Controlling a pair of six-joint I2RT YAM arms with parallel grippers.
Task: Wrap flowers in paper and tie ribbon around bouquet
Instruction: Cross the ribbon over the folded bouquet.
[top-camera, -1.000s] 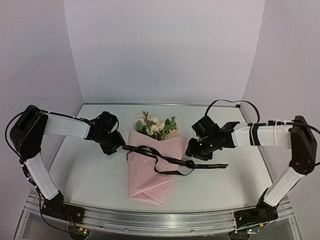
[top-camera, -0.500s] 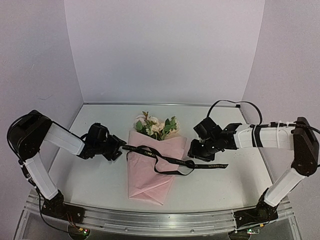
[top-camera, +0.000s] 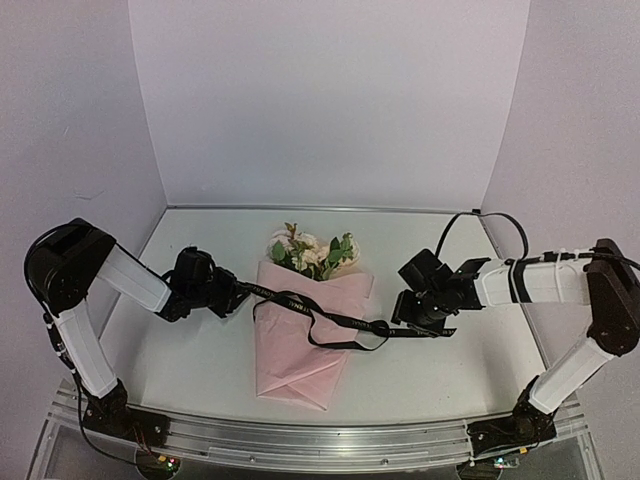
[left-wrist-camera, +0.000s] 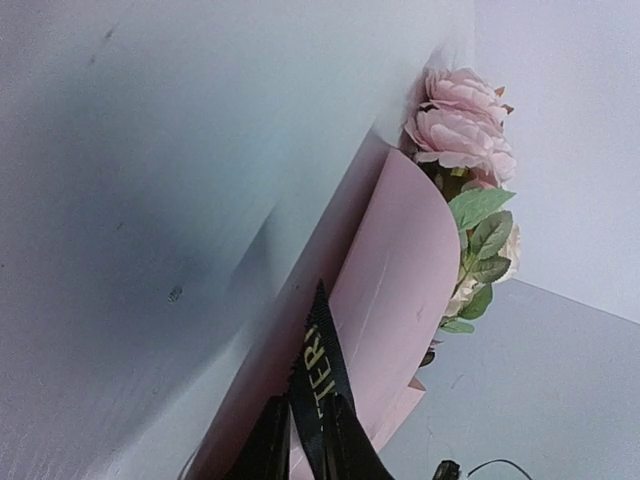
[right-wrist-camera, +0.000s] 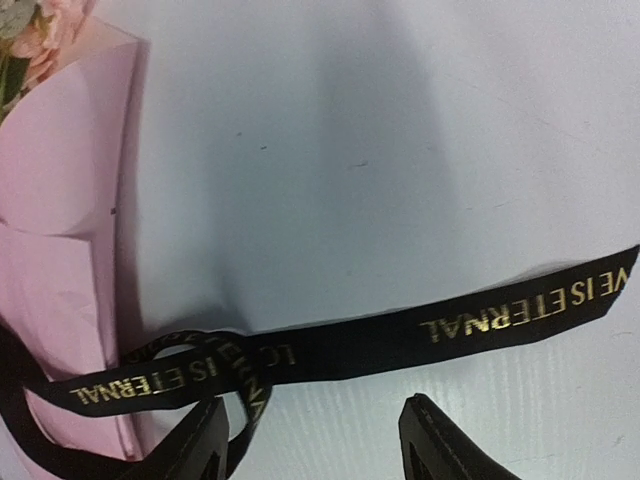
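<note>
White table (top-camera: 180, 350), left claw (left-wrist-camera: 305, 408) pinching ribbon (left-wrist-camera: 322, 345)

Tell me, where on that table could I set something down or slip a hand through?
Bare table lies between the left arm and the paper, and between paper and right arm. The middle is crowded: the ribbon crosses the bouquet.

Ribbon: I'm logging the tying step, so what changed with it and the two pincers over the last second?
The left pincer swung nearer and closed on the left end of the ribbon. The right pincer shifted right and nearer. It stands open by the ribbon's right tail and holds nothing. The bouquet and the ribbon's loop lying across it stayed where they were.
</note>
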